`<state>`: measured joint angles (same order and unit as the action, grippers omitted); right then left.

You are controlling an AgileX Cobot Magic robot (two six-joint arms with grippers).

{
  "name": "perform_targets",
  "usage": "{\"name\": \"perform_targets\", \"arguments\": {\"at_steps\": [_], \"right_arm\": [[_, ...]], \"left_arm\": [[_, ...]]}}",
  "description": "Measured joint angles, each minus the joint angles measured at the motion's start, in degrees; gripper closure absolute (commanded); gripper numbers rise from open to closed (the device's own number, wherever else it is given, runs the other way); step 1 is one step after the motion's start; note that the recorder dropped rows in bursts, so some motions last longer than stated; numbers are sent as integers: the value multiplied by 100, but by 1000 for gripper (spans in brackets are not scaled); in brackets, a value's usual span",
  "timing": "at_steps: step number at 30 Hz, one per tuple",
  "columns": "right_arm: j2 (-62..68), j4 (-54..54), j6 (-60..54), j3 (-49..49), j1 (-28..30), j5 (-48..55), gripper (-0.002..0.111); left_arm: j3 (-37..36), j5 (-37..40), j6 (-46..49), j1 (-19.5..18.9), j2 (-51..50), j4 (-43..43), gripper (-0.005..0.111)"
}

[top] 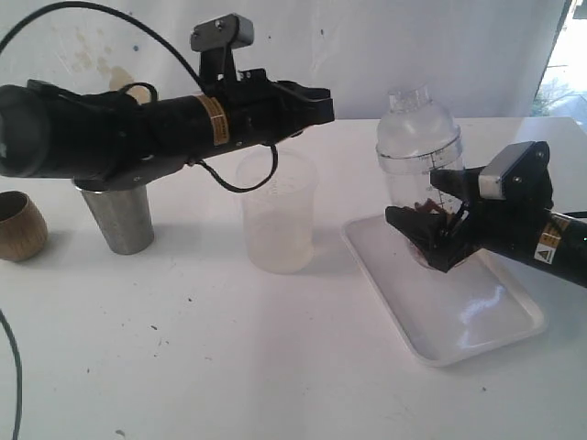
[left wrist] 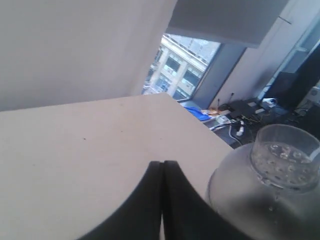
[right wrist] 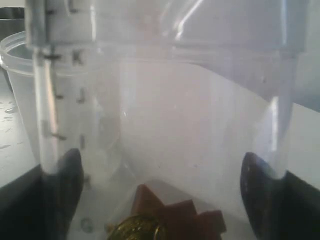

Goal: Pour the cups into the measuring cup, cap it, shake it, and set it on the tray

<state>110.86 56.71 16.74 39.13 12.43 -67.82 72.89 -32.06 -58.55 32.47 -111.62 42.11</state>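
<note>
Exterior view puts the measuring cup [top: 419, 151] upright over the far end of the tray [top: 477, 316] on the right of the tabletop [top: 229, 367], its clear domed cap [top: 417, 115] on. The right gripper [top: 431, 234] is spread wide around its lower part. The gripper hides the base, so I cannot tell whether the cup rests on the tray or hangs just above it. In the right wrist view the two dark fingers [right wrist: 65, 190] lie against opposite sides of the clear wall, which reads as a clasp and not a gap. The cup is probably light, thin plastic: stiff enough to hold, but smooth and wet-looking, so apt to slip or flex under a hard squeeze. Low on the straight wall, below the cap seam, looks the soundest place to take it. A few reddish-brown pieces [right wrist: 175, 215] and a gold-coloured round thing [right wrist: 137, 230] lie at its bottom; no liquid level shows. The left gripper [left wrist: 162, 165] is pressed together on nothing and hangs above the frosted cup [top: 278, 211], which stands mid-table and looks empty. The steel tumbler [top: 119, 220] and the wooden cup [top: 18, 225] stand at the far left, and their insides are not visible from here.
</note>
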Motion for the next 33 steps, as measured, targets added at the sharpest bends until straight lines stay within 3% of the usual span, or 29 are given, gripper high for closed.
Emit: {"name": "perform_targets", "arguments": {"at_steps": [6, 16, 21, 25, 33], "right_arm": [[0, 276, -203, 0, -141, 10, 108], [0, -32, -193, 0, -334, 10, 108], [0, -167, 251, 0, -334, 5, 108], [99, -428, 218, 0, -334, 400, 108], [824, -1313, -301, 14, -334, 81, 108]], "left_arm": [[612, -222, -718, 111, -469, 971, 107], [750, -482, -857, 446, -480, 1114, 107], [1073, 564, -868, 788, -480, 1073, 107], [1087, 652, -939, 816, -480, 1117, 107], [1087, 549, -1047, 867, -488, 1521, 107]]}}
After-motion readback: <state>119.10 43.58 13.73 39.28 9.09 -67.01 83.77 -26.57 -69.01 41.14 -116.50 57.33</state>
